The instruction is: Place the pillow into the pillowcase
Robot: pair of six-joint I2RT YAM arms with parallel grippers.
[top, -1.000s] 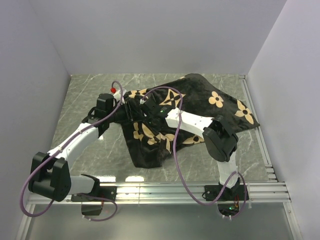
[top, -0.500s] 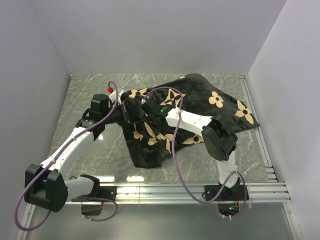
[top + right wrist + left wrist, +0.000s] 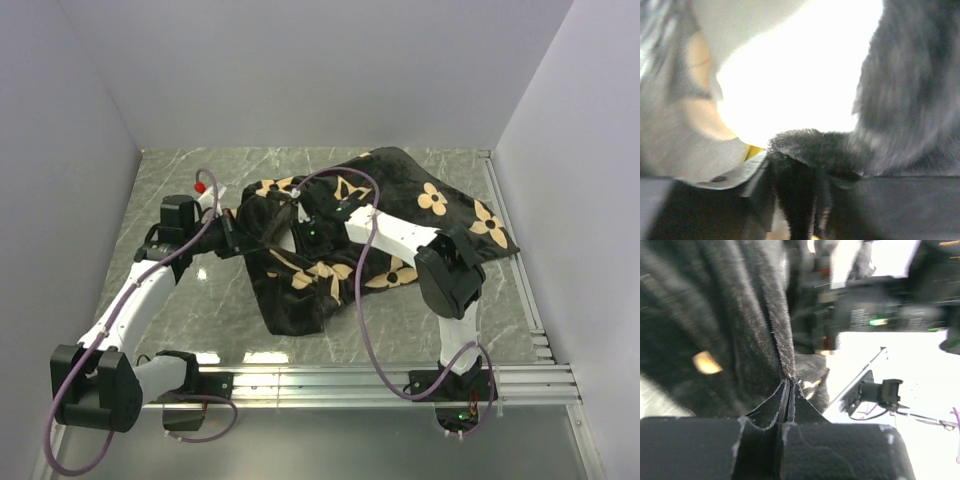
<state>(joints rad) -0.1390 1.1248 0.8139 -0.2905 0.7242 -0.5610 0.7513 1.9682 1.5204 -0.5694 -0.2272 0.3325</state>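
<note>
The black pillowcase (image 3: 440,215) with tan flowers lies across the middle and right of the marble table. My left gripper (image 3: 233,241) is at its left edge, jaws shut on a thin hem of the black fabric (image 3: 788,382). My right gripper (image 3: 301,228) sits just to the right, buried in the bunched opening. In the right wrist view its jaws (image 3: 797,200) stand apart with a fold of the pillowcase (image 3: 810,145) draped between them. Beyond it shows the bright white pillow (image 3: 790,65) and a bit of its yellow band (image 3: 754,150). From above only a bit of the pillow shows, in the opening between the grippers.
White walls close in the table on the left, back and right. A metal rail (image 3: 510,230) runs along the right edge, and another (image 3: 330,380) along the near edge by the arm bases. Purple cables (image 3: 355,300) loop over the pillowcase.
My left gripper shut on the pillowcase's hem and pulled it leftward, stretching the opening. My right gripper shifted slightly back and its jaws widened.
</note>
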